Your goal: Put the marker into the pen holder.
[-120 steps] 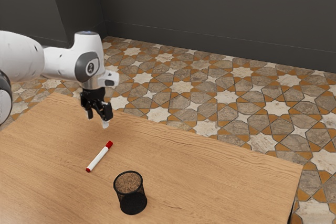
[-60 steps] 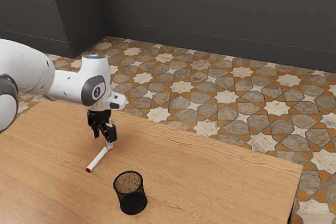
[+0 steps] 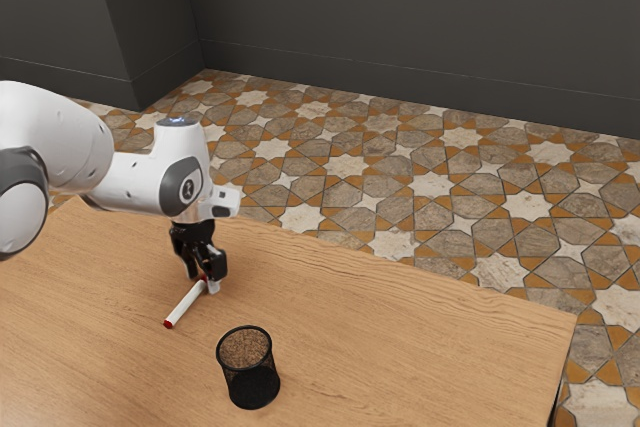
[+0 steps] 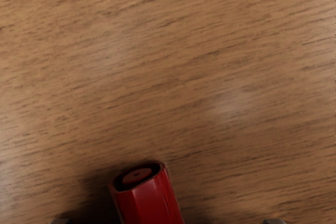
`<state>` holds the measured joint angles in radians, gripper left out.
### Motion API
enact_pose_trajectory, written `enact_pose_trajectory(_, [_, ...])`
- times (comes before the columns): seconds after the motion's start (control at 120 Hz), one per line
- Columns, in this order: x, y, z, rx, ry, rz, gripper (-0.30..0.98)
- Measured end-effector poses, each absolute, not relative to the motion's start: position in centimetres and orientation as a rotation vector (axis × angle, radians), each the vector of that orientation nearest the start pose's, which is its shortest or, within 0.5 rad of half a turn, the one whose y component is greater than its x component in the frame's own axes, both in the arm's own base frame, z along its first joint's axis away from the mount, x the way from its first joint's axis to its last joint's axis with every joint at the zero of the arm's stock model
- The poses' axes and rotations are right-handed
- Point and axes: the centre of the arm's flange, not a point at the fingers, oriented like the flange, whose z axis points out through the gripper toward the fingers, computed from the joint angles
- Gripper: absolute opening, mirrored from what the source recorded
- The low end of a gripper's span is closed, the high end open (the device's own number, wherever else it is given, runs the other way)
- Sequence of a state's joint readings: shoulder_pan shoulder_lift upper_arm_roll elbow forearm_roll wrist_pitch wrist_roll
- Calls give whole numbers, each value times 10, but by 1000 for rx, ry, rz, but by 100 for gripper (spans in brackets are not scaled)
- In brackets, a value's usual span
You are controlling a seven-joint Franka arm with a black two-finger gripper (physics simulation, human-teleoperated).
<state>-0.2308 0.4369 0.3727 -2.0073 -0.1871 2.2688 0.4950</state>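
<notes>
the open tool [image 3: 203,283] partly hides the marker [image 3: 185,305] at its red cap [image 4: 149,203].

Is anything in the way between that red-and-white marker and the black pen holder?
Nothing visible stands between them: only bare wooden table separates the marker from the mesh pen holder. The holder's own raised wall is probably the one thing the marker must clear.

On the bench [image 3: 400,327], the marker [image 3: 184,307] lies slantwise, its farther end between the tool's [image 3: 204,282] parted fingers, perhaps clear of both, as far as I can judge. The pen holder [image 3: 250,377] stands upright, nearer me and toward the exterior view's right, apart from the marker. Behind the bench spreads the floor [image 3: 440,217].
</notes>
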Motion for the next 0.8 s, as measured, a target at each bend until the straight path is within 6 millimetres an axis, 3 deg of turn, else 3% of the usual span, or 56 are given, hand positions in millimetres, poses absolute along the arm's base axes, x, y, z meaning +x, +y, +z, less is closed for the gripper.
enact_pose_trajectory(0.1, [585, 74, 239, -3132, 380, 208, 34])
enact_pose_trajectory(0.275, [585, 76, 239, -3133, 368, 201, 57])
enact_pose_trajectory(0.433, [585, 76, 242, -3164, 371, 180, 50])
enact_pose_trajectory(0.55, [584, 75, 243, -3186, 397, 175, 53])
enact_pose_trajectory(0.575, [584, 74, 244, -3190, 406, 173, 48])
enact_pose_trajectory(0.617, [585, 72, 245, -3186, 427, 172, 21])
enact_pose_trajectory(0.658, [585, 72, 246, -3172, 442, 174, 6])
enact_pose_trajectory(0.717, [585, 72, 247, -3153, 452, 177, -4])
enact_pose_trajectory(0.8, [586, 72, 248, -3134, 451, 177, -7])
